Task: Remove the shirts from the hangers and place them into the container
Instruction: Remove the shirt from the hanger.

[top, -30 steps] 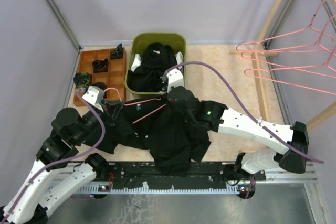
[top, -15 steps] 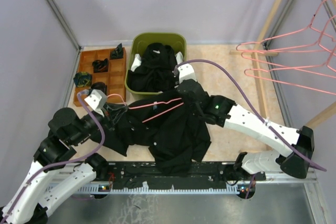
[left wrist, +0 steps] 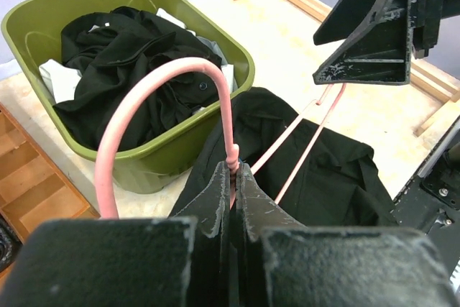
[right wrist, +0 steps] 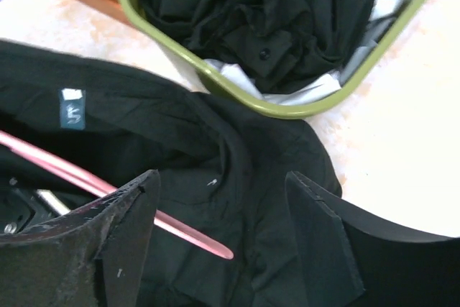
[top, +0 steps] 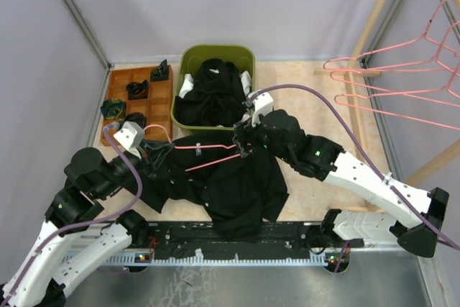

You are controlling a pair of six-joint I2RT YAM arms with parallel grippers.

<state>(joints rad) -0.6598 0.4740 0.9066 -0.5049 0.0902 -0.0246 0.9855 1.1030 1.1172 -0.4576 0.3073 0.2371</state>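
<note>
Pale tabletop [top: 309,106] is carrying everything. Nearest the arms, a black shirt [top: 241,188] is lying crumpled on it, just in front of the green tub [top: 188,59]. The left gripper [left wrist: 230,177] is clenching the pink hanger [left wrist: 225,113] at the neck below its hook. The wire is running crosswise toward the right gripper [right wrist: 219,206], whose fingers are standing released, grasping nothing, right above the shirt's collar and the hanger's far arm. So the right arm is sitting nearer the cloth, which is lying straight below its fingers. Whether the wire is lying wholly free of the cloth I cannot tell. Beyond, the tub is holding other shirts [top: 212,91].
</note>
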